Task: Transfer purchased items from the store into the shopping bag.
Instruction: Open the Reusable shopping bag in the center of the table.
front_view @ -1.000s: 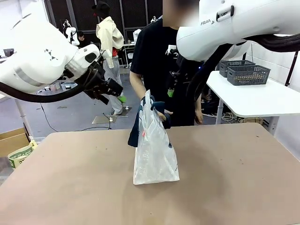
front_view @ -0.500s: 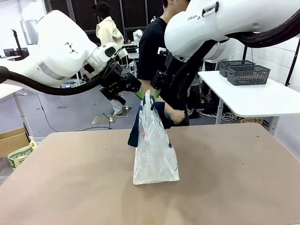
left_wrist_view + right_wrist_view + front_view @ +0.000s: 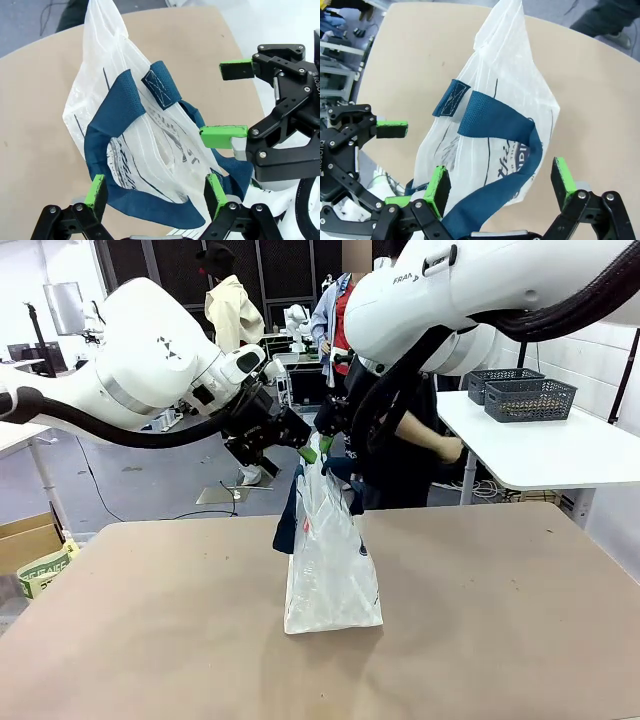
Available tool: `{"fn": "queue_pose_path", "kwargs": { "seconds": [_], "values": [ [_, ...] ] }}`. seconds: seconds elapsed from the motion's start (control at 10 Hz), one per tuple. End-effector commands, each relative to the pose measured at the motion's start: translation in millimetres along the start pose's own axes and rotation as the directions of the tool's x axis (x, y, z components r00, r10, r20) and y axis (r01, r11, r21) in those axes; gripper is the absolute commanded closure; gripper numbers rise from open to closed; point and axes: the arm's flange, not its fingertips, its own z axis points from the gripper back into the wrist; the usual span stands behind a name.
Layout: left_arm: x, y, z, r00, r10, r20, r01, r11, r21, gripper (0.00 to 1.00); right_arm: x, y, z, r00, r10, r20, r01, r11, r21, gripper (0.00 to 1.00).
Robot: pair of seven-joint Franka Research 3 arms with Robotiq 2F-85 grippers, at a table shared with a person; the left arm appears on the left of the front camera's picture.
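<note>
Clear plastic bag [image 3: 330, 575]: stands upright on the table, near the middle and a little toward the far edge, its mouth pointing up and pinched narrow.
Bag handles [image 3: 122, 102]: dark navy straps. In the left wrist view one loop lies folded over the mouth, and a stitched strap end stands up beside it.
Bag print [image 3: 520, 155]: a dark oval logo with script lettering on the side wall; a small red tag [image 3: 306, 525] shows on the left edge in the front view.
Bag contents: cannot tell through the creased plastic.
Left claw [image 3: 154, 189]: spread wide, holding nothing, and poised over the bag's mouth with one green finger on each side of the lower handle loop. Whether a pad touches the strap cannot be told.
Right claw [image 3: 501, 181]: spread wide, holding nothing, on the opposite side of the bag's top, with a navy strap running down between its fingers.
Claws together: both are at the bag's top in the front view, close to each other but apart.
Table [image 3: 140, 640]: brown board, bare around the bag.
Person: stands at the far side behind the right arm, with one hand [image 3: 450, 450] stretched toward a white side table [image 3: 560, 455].
Grey baskets [image 3: 530, 398]: two with lattice walls, on that side table, well apart from the bag.
</note>
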Motion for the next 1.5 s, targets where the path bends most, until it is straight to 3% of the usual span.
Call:
{"fn": "queue_pose_path", "kwargs": {
  "seconds": [0.0,0.4,1.0,1.4],
  "values": [
    [0.8,6.3,2.1,1.000,-0.006,-0.011,0.006,0.999,-0.052,0.00,6.4,-4.2,-4.2,1.000,0.001,-0.009,-0.001,0.998,0.061,0.00],
    [-3.6,12.3,-6.1,0.999,0.000,-0.034,-0.003,0.997,-0.078,0.00,7.8,-9.6,-11.2,0.999,-0.004,-0.045,0.009,0.994,0.111,0.00],
    [-6.5,8.1,-4.9,0.999,-0.024,-0.043,0.021,0.997,-0.076,0.00,3.3,-0.7,1.5,1.000,0.005,0.016,-0.006,0.996,0.090,0.00],
    [-10.0,10.5,-5.4,0.998,-0.013,-0.053,0.009,0.997,-0.081,0.00,-2.5,1.3,-15.5,0.999,0.012,-0.051,-0.006,0.995,0.097,0.00]
  ]
}}
